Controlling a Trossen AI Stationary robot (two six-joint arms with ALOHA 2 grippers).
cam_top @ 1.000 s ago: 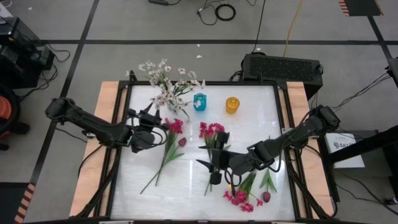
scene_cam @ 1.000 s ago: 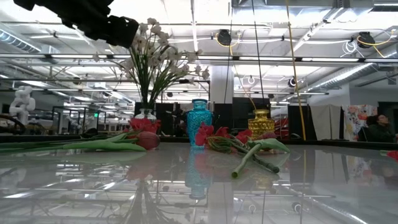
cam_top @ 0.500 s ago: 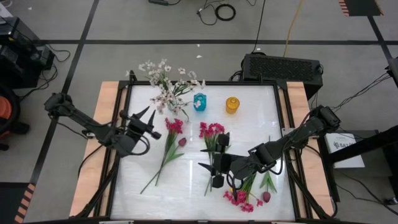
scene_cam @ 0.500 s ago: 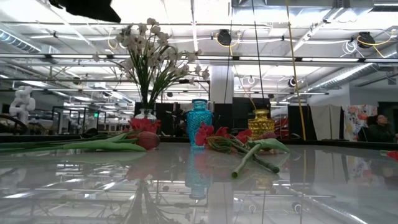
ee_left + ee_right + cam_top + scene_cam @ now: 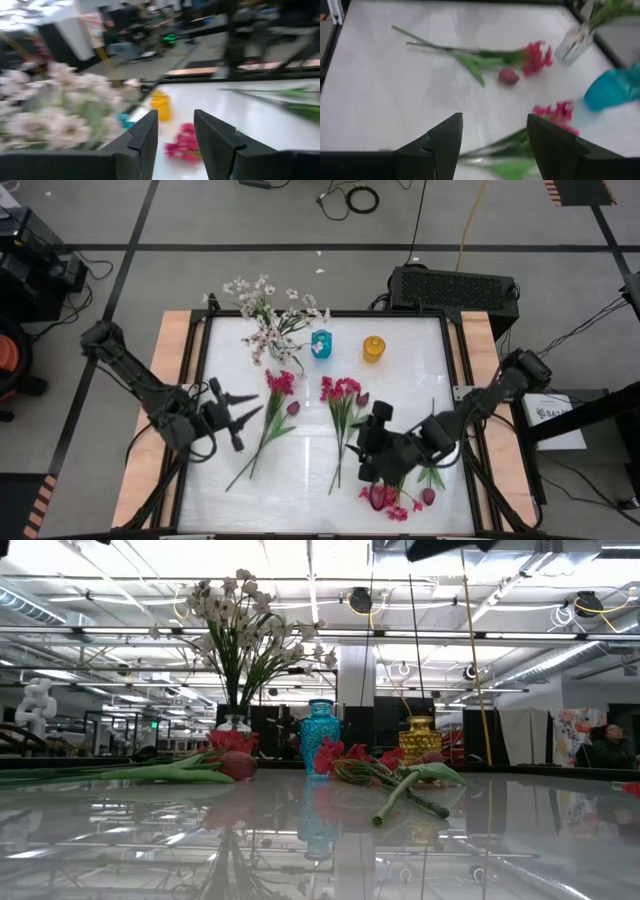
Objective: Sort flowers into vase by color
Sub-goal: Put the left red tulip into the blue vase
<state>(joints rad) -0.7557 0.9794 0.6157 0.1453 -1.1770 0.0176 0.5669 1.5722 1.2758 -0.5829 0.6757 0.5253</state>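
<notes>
White and pale pink blossoms (image 5: 268, 318) stand bunched in a clear vase (image 5: 233, 724) at the far left of the glossy white tabletop (image 5: 400, 395), their green stems fanning upward. Just beside them stand a blue vase (image 5: 321, 344) and a yellow vase (image 5: 373, 348), both without flowers. Three groups lie flat on the tabletop: a magenta sprig with a maroon tulip (image 5: 276, 402) left of centre, a magenta cluster on long stems (image 5: 340, 402) in the middle, and a mix of magenta blooms and maroon tulips (image 5: 398, 492) at the near right edge.

The left pincer (image 5: 237, 415) hovers beside the left sprig's stem, its fingers spread and holding nothing. The right pincer (image 5: 369, 448) hangs between the middle cluster and the near right group, fingers also parted and empty.
</notes>
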